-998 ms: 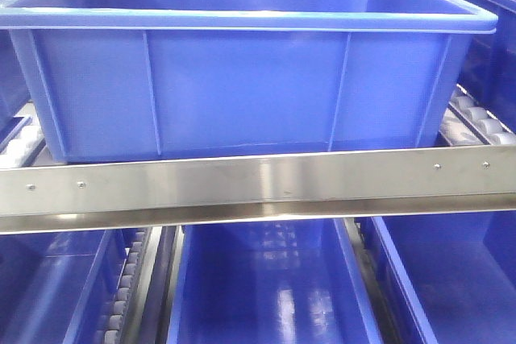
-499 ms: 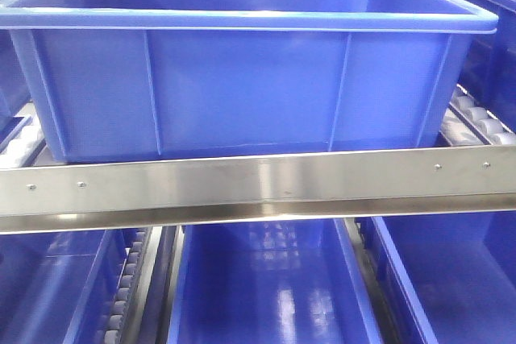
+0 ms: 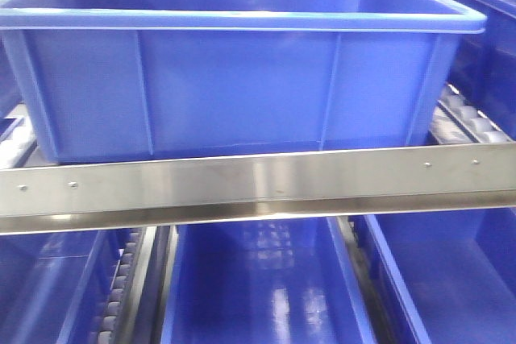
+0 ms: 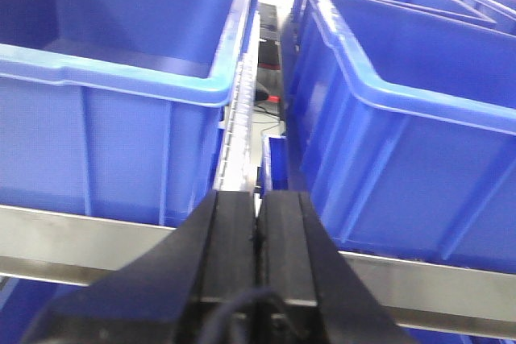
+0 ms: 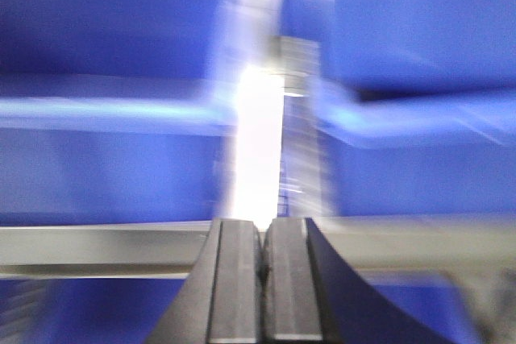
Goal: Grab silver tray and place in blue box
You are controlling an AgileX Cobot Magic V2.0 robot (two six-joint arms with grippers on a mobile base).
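Observation:
The silver tray shows in no view. A large blue box (image 3: pixel 234 94) with a lipped rim and ribbed walls stands on the upper shelf, filling the front view. My left gripper (image 4: pixel 258 196) is shut with nothing between its black fingers. It points at the gap between two blue crates. In the blurred right wrist view, my right gripper (image 5: pixel 264 227) is likewise shut and empty, facing a bright gap between blue crates.
A steel rail (image 3: pixel 258 187) runs across the shelf front below the box. Roller tracks (image 3: pixel 472 122) flank it. More blue bins (image 3: pixel 258 296) sit on the level beneath. The left wrist view has one crate on the left (image 4: pixel 113 78) and another on the right (image 4: pixel 419 118).
In the front view the whole scene has slid slightly to the left, so the camera has shifted. The right wrist view is motion-blurred.

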